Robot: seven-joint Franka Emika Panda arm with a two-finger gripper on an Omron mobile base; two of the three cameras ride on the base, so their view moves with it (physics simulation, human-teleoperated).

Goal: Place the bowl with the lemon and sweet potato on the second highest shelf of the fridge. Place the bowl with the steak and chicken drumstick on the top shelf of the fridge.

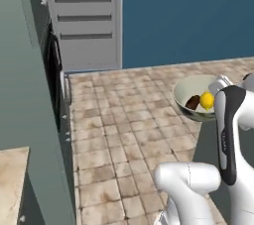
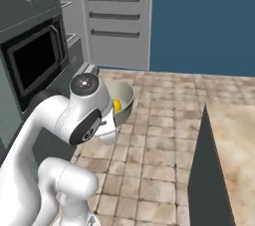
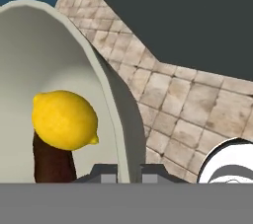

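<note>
One bowl, carried on its rim, with the lemon and a dark brown piece inside.

We see the pale bowl [image 1: 191,90] held up above the tiled floor [image 1: 124,120], and in the hand view our gripper [image 3: 129,171] pinches the bowl's rim, one fingertip inside the wall and one outside. The lemon [image 3: 64,119] lies against the inner wall and touches the dark brown piece [image 3: 52,161] under it, which we take for the sweet potato, though its shape is mostly hidden. From the right base view the bowl sits just behind the arm's upper joint, the lemon peeking over the rim. A black-windowed oven [image 2: 35,63] stands in the cabinets to our left, a grey panelled unit [image 2: 117,18] stands ahead against the blue wall [image 2: 204,21], and a stone-topped counter [image 2: 234,145] lies to our right.
</note>
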